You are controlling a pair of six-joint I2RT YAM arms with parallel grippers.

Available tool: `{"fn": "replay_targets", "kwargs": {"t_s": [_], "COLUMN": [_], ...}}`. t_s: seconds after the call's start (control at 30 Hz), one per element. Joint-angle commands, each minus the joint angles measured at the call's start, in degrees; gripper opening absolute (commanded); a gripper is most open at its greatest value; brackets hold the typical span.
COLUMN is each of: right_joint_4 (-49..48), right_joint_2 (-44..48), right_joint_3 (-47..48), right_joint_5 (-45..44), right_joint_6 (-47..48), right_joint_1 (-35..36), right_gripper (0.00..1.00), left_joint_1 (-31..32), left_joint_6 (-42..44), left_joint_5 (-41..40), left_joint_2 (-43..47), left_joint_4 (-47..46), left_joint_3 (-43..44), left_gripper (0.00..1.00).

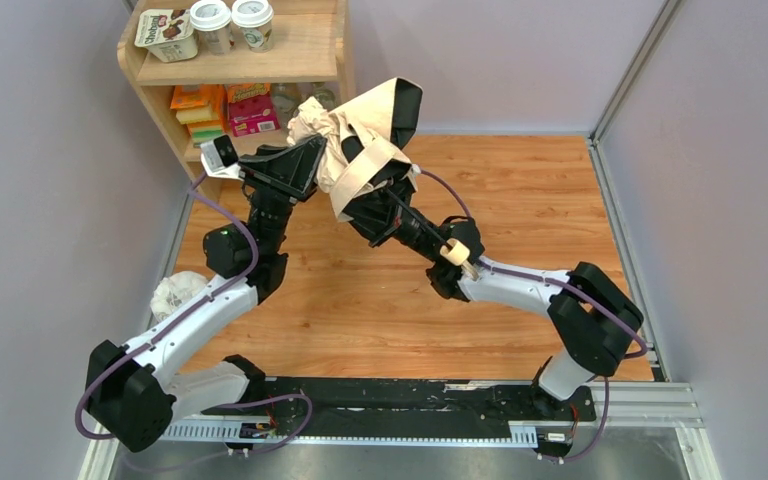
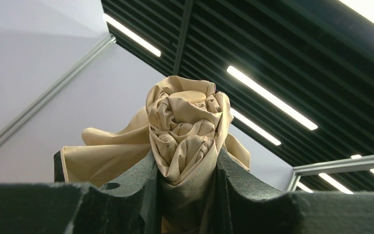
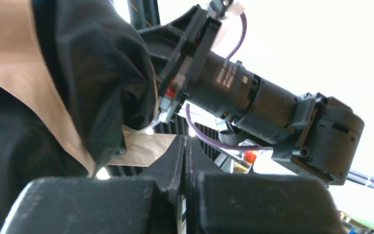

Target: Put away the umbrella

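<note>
The umbrella (image 1: 360, 125) is held up over the far part of the table, its beige canopy crumpled and its black lining showing. My left gripper (image 1: 312, 160) is shut on a twisted bunch of the canopy (image 2: 185, 112), which fills the gap between its fingers (image 2: 146, 165). My right gripper (image 3: 186, 141) is under the canopy with its jaws pressed together. The beige strap (image 3: 146, 148) runs into them and a sliver of it shows in the gap. The wooden handle (image 1: 455, 252) on the thin black shaft rests beside the right wrist.
A wooden shelf (image 1: 290, 60) with cups and boxes stands at the back left, just behind the umbrella. A white lumpy plastic bag (image 1: 175, 292) lies by the left wall next to my left arm. The left arm's wrist (image 3: 253, 97) is close above my right gripper.
</note>
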State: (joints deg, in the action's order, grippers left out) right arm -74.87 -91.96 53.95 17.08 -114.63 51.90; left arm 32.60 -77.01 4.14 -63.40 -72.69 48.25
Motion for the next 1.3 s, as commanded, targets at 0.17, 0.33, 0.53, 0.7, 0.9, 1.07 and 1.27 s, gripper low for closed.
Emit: {"fn": "replay_targets", "kwargs": {"t_s": [0.17,0.33,0.53,0.7,0.9,1.07,1.27], "right_joint_4": [-12.31,-12.23,-12.32,-11.00,-5.92,-0.13,6.37], "right_joint_2": [-3.31,-4.28,-1.38,2.31,5.64,11.96,19.61], "right_joint_3": [3.43,2.22,-3.32,-6.93,-8.25,-14.30,-20.65], "right_joint_5": [9.19,12.19,16.22,19.56,25.01,23.79,19.40], "right_joint_6": [-18.09,-11.07,-3.86,3.17,9.14,15.20,21.80], "right_joint_1": [-14.45,-20.86,-27.89,-29.66,-30.01,-29.67,-25.63], "right_gripper": [0.00,0.00,0.00,0.00,0.00,0.00,0.00], "left_joint_1": [3.61,4.67,4.67,4.58,4.58,5.10,5.11], "left_joint_6": [-9.46,-12.90,-16.24,-14.92,-12.12,-6.75,-3.76], "left_joint_5": [-1.24,-1.07,-3.08,-0.10,1.83,-8.49,-12.05], "left_joint_2": [-0.06,-0.15,2.39,6.27,8.98,14.44,15.49], "left_joint_4": [-11.16,-11.08,-3.37,9.04,19.85,24.71,27.41], "left_joint_3": [-4.65,-9.57,-18.96,-21.70,-26.01,-32.76,-33.84], "left_gripper": [0.00,0.00,0.00,0.00,0.00,0.00,0.00]}}
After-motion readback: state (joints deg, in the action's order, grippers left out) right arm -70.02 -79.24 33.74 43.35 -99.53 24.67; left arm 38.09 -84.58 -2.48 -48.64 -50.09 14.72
